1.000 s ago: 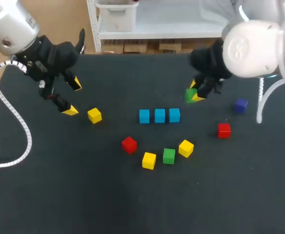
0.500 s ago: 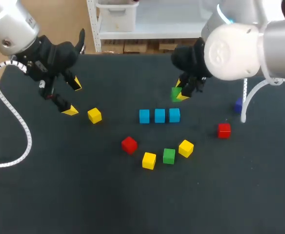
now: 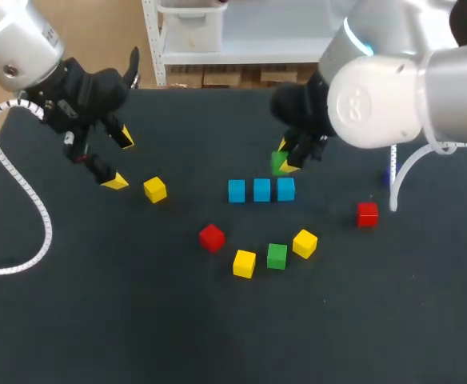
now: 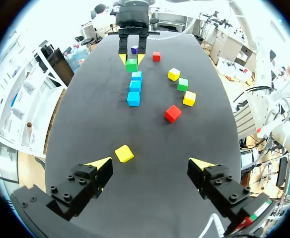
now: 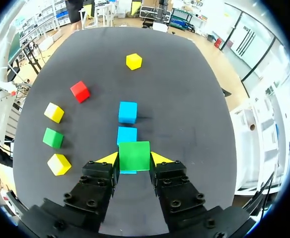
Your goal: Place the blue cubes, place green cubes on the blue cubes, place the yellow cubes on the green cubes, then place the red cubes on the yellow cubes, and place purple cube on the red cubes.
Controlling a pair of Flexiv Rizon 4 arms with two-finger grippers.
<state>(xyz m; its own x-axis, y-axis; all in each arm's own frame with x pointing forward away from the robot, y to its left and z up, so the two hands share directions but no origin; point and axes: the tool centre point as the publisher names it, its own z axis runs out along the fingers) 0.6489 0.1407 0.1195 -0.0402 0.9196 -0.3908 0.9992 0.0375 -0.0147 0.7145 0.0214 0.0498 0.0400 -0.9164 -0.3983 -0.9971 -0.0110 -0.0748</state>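
Note:
Three blue cubes (image 3: pixel 261 190) lie in a row at mid-table. My right gripper (image 3: pixel 285 162) is shut on a green cube (image 3: pixel 280 162) and hangs just behind the row's right end. In the right wrist view the held green cube (image 5: pixel 134 155) covers the nearest blue cube, with two blue cubes (image 5: pixel 128 112) ahead of it. My left gripper (image 3: pixel 121 160) stands open at the back left, with a yellow cube (image 3: pixel 155 190) just to its right. In the left wrist view that yellow cube (image 4: pixel 124 153) lies ahead of the wide-open left gripper (image 4: pixel 152 163), apart from both fingers.
In front of the row lie a red cube (image 3: pixel 212 238), a yellow cube (image 3: pixel 244 263), a green cube (image 3: pixel 277 256) and another yellow cube (image 3: pixel 304 243). A second red cube (image 3: pixel 367 214) sits at the right. The purple cube (image 4: pixel 134 49) lies behind my right arm.
My right arm has carried the green cube leftward, from the right side to just behind the right end of the blue row. The left arm has stayed still.

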